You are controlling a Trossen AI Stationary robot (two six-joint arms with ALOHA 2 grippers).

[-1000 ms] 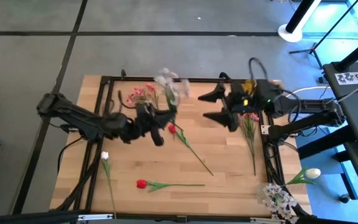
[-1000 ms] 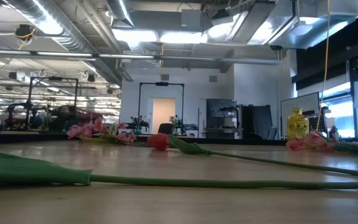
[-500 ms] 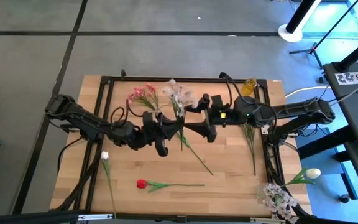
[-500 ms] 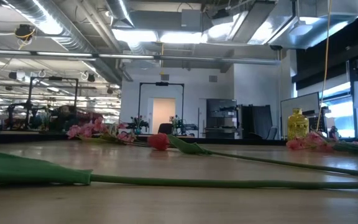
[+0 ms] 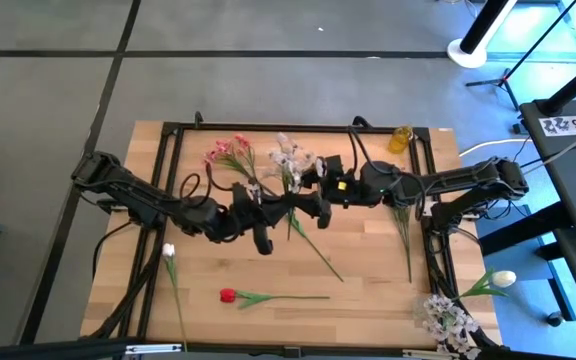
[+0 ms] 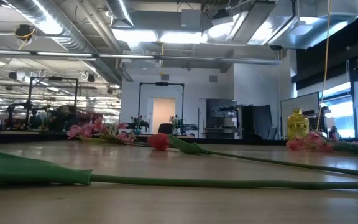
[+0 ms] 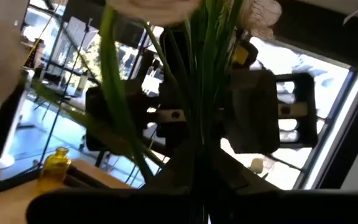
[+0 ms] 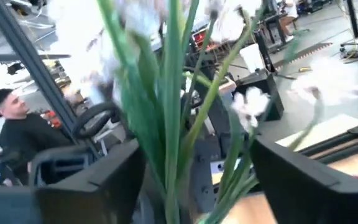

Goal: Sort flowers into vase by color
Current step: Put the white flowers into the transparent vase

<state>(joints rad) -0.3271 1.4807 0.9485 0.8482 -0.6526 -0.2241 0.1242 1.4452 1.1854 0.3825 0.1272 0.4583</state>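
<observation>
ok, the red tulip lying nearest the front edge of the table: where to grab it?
Grip the red tulip mid-stem, coming straight down from above. It lies flat and alone on the table, stem running sideways, so set the fingers across the stem, clear of the soft bloom and the leaves.

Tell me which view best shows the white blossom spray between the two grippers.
The high view: the whole white blossom spray shows, between the left gripper and right gripper. Both wrist views show only part of it, close up. The low view misses it.
</observation>
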